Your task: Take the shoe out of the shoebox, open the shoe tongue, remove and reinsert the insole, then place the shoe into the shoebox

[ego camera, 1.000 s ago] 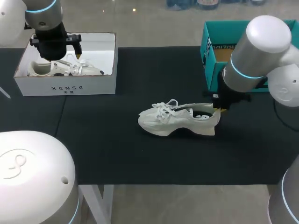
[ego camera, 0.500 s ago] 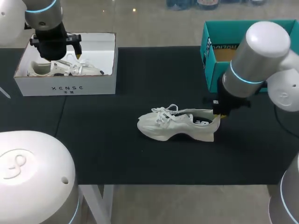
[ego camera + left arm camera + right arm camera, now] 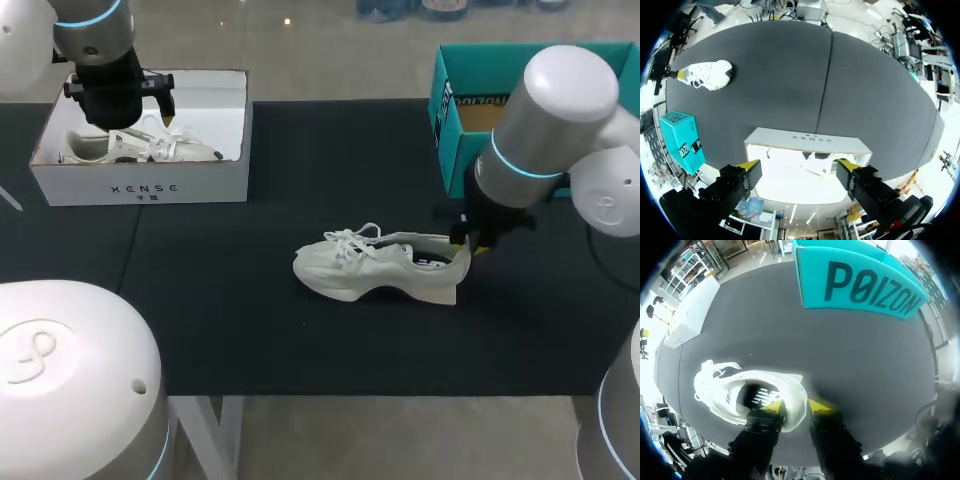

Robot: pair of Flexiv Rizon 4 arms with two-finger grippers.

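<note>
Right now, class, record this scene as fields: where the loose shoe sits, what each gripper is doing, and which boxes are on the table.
shoe: white, upright on the dark table, outside both boxes
right gripper: opening at the shoe's heel
left gripper: open, above the white shoebox
white shoebox: open, second shoe inside
teal box: at the table's far edge, by the right arm

I see white shoe [image 3: 360, 268], dark insole [image 3: 757, 397] with white mark. Tabletop [image 3: 330, 160] black. Teal box [image 3: 860, 282], dark lettering. White box [image 3: 140, 187], grey print. Left pincer [image 3: 800, 165], right pincer [image 3: 797, 407]: yellow tips, black fingers.
</note>
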